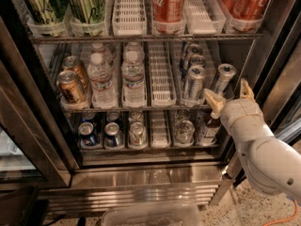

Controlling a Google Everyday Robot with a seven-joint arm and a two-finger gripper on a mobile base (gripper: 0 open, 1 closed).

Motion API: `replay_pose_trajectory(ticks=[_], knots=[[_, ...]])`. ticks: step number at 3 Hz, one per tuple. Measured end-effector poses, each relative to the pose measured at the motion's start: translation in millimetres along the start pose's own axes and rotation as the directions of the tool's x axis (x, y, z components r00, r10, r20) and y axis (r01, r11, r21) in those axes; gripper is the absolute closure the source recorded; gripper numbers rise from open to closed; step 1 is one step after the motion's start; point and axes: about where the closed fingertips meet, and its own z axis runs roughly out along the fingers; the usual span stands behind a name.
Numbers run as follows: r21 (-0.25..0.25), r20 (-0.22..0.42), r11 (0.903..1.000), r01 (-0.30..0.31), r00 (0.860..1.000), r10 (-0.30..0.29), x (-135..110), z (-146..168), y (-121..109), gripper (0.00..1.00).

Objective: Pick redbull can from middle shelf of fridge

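Observation:
The fridge (28, 107) stands open in the camera view. Its middle shelf (141, 108) holds several slim silver-and-blue redbull cans in a lane right of centre, the front one (194, 84) upright. One more redbull can (224, 77) leans to the right at the shelf's right end. My gripper (229, 94) is at the right, just in front of and below that leaning can. Its fingers are open, one fingertip (212, 99) to the can's lower left and the other (245, 87) to its right. It holds nothing.
Copper-brown cans (70, 86) and water bottles (133, 76) fill the middle shelf's left lanes, beside an empty white lane tray (161, 74). Red cola cans (168, 1) and green cans (87, 1) stand above, short blue cans (87, 133) below. The door frame (277, 46) is close on my right.

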Motion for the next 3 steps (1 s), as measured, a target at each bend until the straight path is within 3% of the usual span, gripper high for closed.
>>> replay_pose_trajectory(ticks=[3], knots=[[0.050, 0.004, 0.9987, -0.009, 1.000, 0.009, 7, 24, -9, 0.31]])
